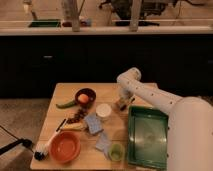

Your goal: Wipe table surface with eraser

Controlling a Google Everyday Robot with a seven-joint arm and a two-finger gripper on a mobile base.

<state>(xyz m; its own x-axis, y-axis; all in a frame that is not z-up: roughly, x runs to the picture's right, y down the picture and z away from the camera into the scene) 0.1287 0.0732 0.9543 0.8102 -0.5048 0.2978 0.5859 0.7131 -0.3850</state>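
Observation:
My gripper [121,104] points down at the wooden table [65,91], right of centre, just beyond the green tray's far left corner. The white arm [150,95] reaches it from the lower right. Something small and dark sits under the gripper; I cannot tell what it is. A blue-grey rectangular block [93,123] that looks like the eraser lies flat on the table, left of and nearer than the gripper, apart from it.
A green tray [148,136] fills the table's right side. A white cup [103,111] stands just left of the gripper. Also here are a dark bowl with an orange [85,97], an orange bowl [65,146], a green cup [116,151], a brush [44,148] and a dark counter [100,55] behind.

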